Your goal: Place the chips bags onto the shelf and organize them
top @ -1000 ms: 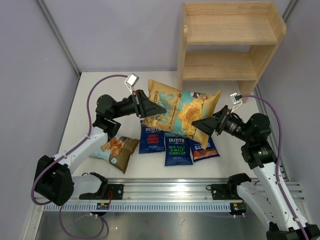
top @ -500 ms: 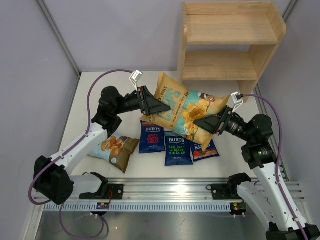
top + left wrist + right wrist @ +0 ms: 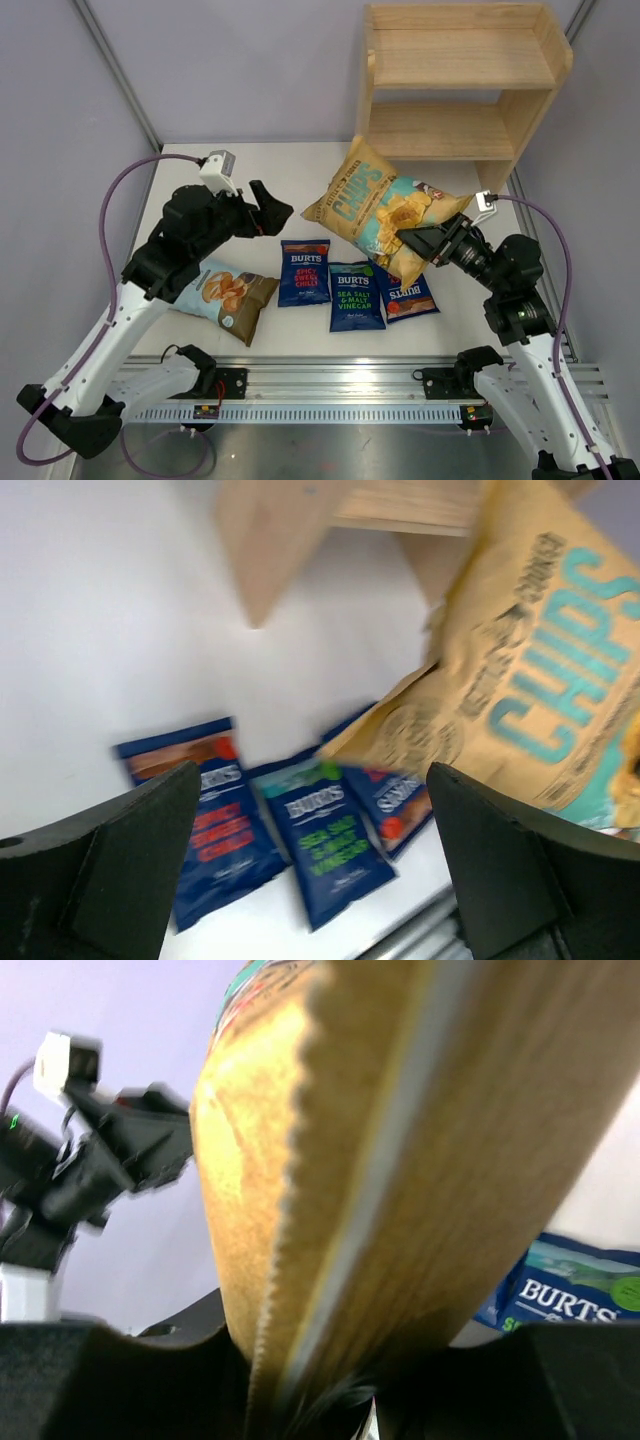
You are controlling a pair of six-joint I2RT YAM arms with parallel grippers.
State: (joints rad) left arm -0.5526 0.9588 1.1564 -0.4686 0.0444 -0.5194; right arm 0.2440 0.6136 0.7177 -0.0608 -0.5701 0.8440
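Observation:
My right gripper (image 3: 413, 240) (image 3: 310, 1385) is shut on the lower edge of a large tan-and-light-blue chips bag (image 3: 385, 200) (image 3: 400, 1140) (image 3: 530, 670) and holds it tilted in the air, in front of the wooden shelf (image 3: 455, 90). Back to the left, my left gripper (image 3: 272, 215) (image 3: 312, 780) stands open and empty, apart from that bag. Three dark blue BURTS bags (image 3: 304, 272) (image 3: 356, 296) (image 3: 408, 298) lie flat in a row on the table. A smaller tan bag (image 3: 228, 297) lies to their left, under the left arm.
Both shelf tiers (image 3: 440, 130) are bare, and one of the shelf's side panels (image 3: 270, 540) shows in the left wrist view. Grey walls close the table at the left and back. The rail (image 3: 330, 385) with the arm bases runs along the near edge.
The left gripper let go of the large tan bag, opened wide and drew back to the left. The right gripper closed on the bag and has kept it up in the air.

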